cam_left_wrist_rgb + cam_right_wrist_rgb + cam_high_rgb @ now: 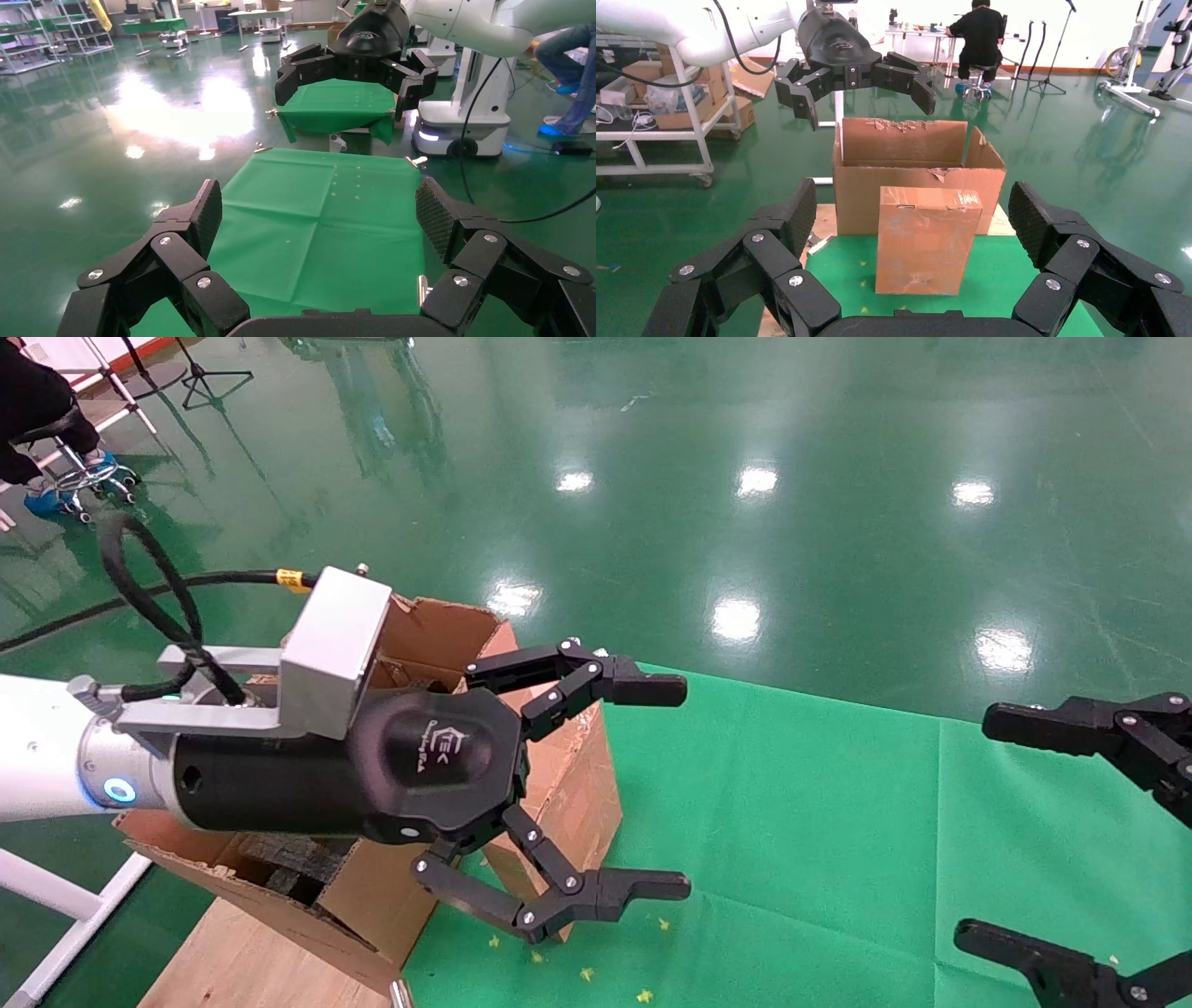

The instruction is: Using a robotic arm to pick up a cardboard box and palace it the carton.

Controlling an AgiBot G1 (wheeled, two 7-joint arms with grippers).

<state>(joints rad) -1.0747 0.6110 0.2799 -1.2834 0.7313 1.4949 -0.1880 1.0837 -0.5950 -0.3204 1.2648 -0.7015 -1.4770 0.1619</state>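
The small taped cardboard box (923,239) stands upright on the green cloth, just in front of the carton (856,196). In the head view the box (577,784) shows between the fingers of my left gripper (684,787), which is open and holds nothing. The right wrist view shows this left gripper (866,105) hanging well above the carton's torn flaps (438,631). Black foam (289,864) lies inside the carton. My right gripper (973,826) is open over the cloth on the right and faces the box from a distance (912,203). The left wrist view shows its own open gripper (318,203) and, farther off, my right gripper over cloth.
The green cloth (819,822) covers the table, with metal clips (415,161) at its edge. A wooden board (233,961) lies under the carton. A white cart (680,105) holds boxes. A seated person (979,35) is far behind, and a robot base (460,126) stands beyond the table.
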